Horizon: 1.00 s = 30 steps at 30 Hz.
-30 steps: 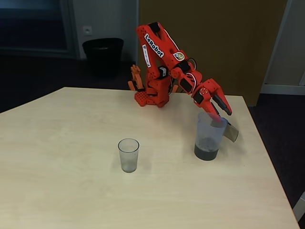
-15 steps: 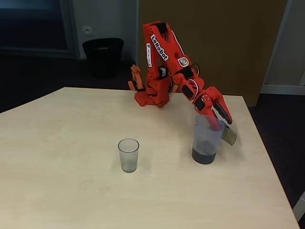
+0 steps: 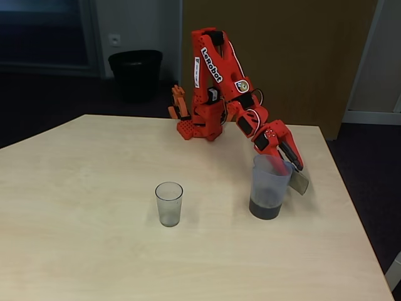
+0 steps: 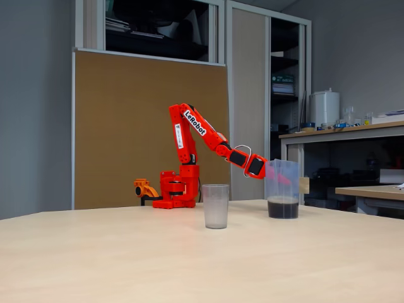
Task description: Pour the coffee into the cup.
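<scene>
The cup (image 3: 168, 204) (image 4: 215, 206), a small clear tumbler, stands upright near the middle of the table, with no liquid that I can make out. To its right in both fixed views is the larger translucent jug (image 3: 269, 185) (image 4: 282, 186), upright, with dark coffee (image 3: 265, 209) (image 4: 282, 209) in its bottom. My red gripper (image 3: 291, 164) (image 4: 269, 172) reaches down to the jug's rim beside the flat handle tab (image 3: 299, 182) and is open around it. One finger shows pink through the jug wall. Whether the jug's base touches the table is unclear.
The pale wooden table (image 3: 94, 251) has free room to the left and in front of the cup. Its right edge runs close behind the jug. A black bin (image 3: 135, 72) stands on the floor beyond the table. The arm's base (image 3: 199, 128) sits at the far edge.
The gripper and the jug have shifted together a little to the left and toward the table's front. The cup has stayed put.
</scene>
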Motion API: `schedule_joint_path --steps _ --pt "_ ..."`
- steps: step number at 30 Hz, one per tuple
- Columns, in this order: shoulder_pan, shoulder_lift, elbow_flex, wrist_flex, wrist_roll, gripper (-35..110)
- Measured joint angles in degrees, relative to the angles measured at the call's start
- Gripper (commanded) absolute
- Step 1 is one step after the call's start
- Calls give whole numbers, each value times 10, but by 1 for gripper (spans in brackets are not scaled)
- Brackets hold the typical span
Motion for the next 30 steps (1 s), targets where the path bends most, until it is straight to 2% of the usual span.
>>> schedule_joint_path --steps 15,24,30 --pt "29 -84 -76 -27 -14 16" --pt "49 -97 -90 -29 -10 0" --pt "59 -97 -90 -40 -15 0"
